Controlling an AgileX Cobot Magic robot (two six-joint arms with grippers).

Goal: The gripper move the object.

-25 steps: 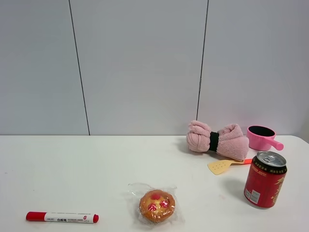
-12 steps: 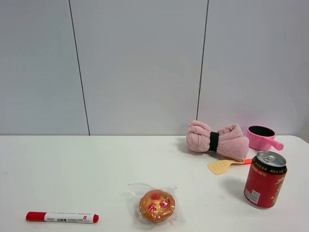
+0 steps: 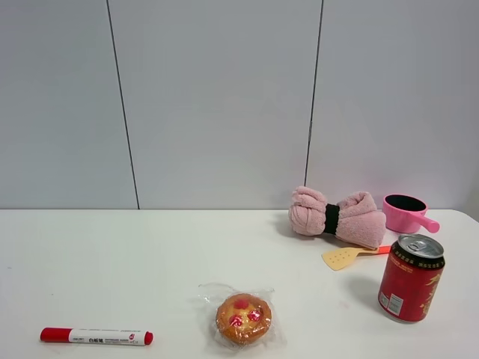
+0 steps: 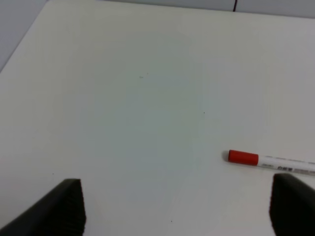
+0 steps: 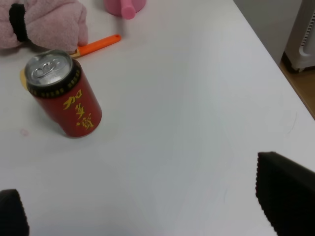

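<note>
The pink rolled towel (image 3: 337,217), cinched by a black band, is lying at the back right of the white surface (image 3: 150,262), near the wall. A pink toy pot (image 3: 406,212) is sitting just beside it, and a yellow spatula with an orange handle (image 3: 352,256) is lying in front of it. A red can (image 3: 410,277) is standing upright nearer the front. The right claw (image 5: 142,206) is hovering with fingers spread wide, gripping nothing. The left claw (image 4: 177,209) is likewise gaping, empty, near a red-capped marker (image 4: 270,161). A wrapped pastry (image 3: 242,318) is resting mid-surface.
</note>
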